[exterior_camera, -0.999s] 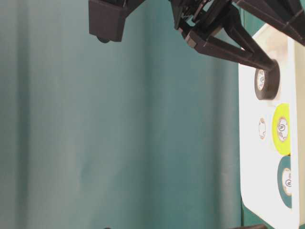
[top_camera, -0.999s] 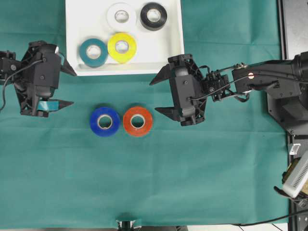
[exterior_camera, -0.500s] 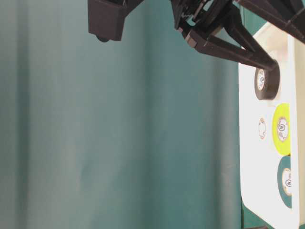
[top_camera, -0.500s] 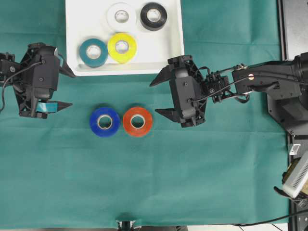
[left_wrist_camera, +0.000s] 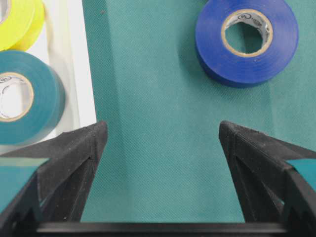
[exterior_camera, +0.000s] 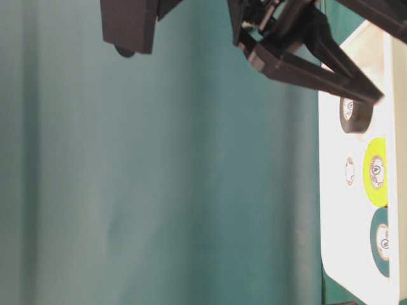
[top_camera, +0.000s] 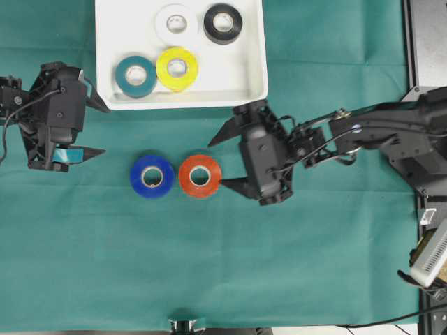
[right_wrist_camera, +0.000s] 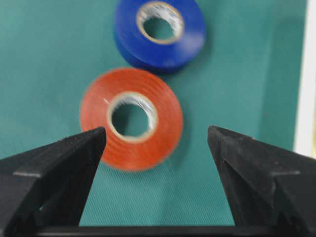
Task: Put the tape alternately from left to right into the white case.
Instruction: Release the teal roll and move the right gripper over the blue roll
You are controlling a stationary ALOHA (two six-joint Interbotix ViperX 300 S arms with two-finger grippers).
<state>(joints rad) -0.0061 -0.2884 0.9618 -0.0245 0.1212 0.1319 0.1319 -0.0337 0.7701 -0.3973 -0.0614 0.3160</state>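
Note:
The white case (top_camera: 257, 82) holds the teal tape (top_camera: 136, 76), yellow tape (top_camera: 177, 68), white tape (top_camera: 175, 22) and black tape (top_camera: 223, 23). On the green cloth below it lie the blue tape (top_camera: 152, 176) and, to its right, the orange-red tape (top_camera: 200, 176). My right gripper (top_camera: 218, 165) is open just right of the orange-red roll (right_wrist_camera: 131, 118), which lies ahead of its empty jaws, slightly left. My left gripper (top_camera: 103, 130) is open and empty, left of the blue roll (left_wrist_camera: 247, 42) and beside the case's lower left corner.
A green cloth (top_camera: 230, 265) covers the table. Black robot bases and cabling (top_camera: 426, 139) stand along the right edge. The table-level view shows the case (exterior_camera: 337, 210) side-on, with my right gripper's fingers (exterior_camera: 311, 70) hanging above the cloth.
My right gripper has swung left and toward the front, closing in on the orange-red roll. The left gripper drifted slightly left, then held. No roll moved.

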